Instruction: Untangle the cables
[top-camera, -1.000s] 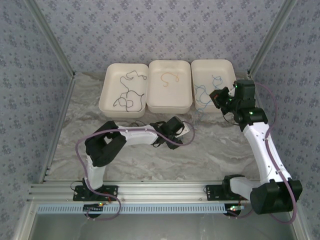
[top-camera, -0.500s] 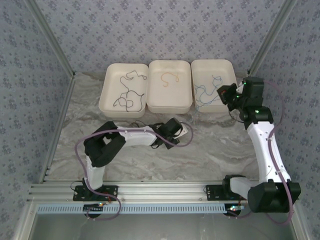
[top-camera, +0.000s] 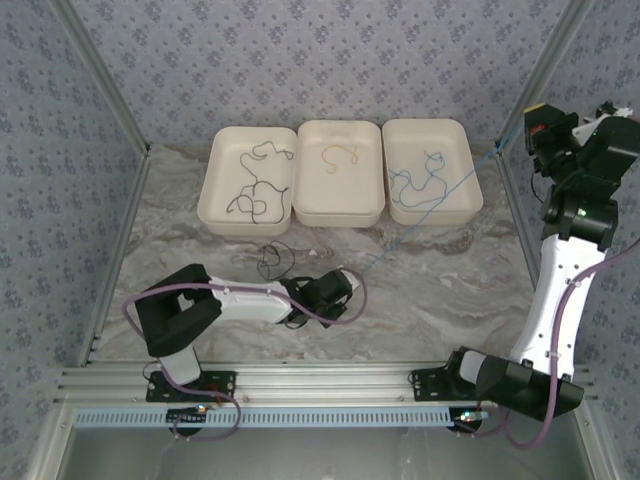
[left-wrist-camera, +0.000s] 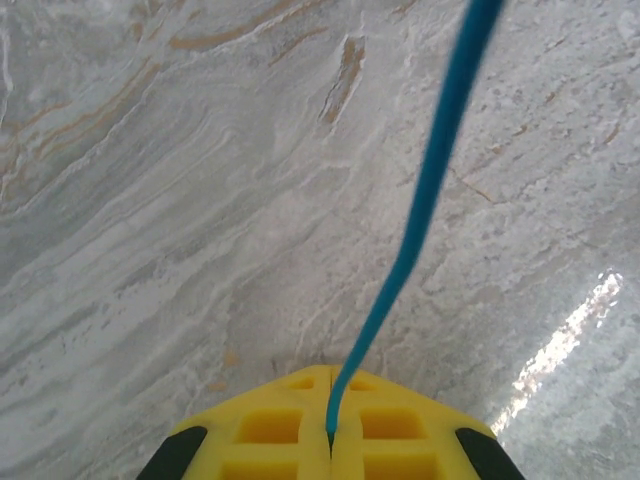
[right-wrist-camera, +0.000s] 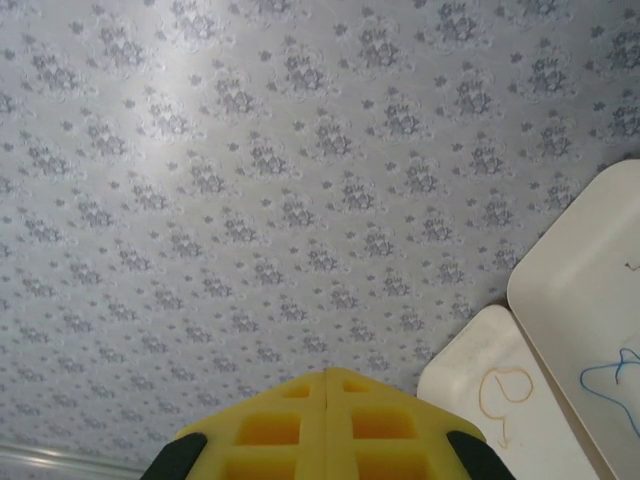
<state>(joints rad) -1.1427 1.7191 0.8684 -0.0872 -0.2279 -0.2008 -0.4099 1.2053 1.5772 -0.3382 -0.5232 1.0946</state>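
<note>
Left hand (left-wrist-camera: 330, 385) nearer, cable (left-wrist-camera: 425, 200) between fingers (left-wrist-camera: 260, 440)

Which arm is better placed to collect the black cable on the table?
Probably left. The left fingers, though pinching the blue cable, sit near the black cable; the right fingers are raised far away.

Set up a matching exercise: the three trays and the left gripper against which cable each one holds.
Things:
1 left tray
2 middle tray
3 right tray
4 left gripper

Cables:
a orange cable
b taut blue cable
c looped blue cable
d black cable

Pairs: 1-d, 2-a, 3-c, 4-b
</note>
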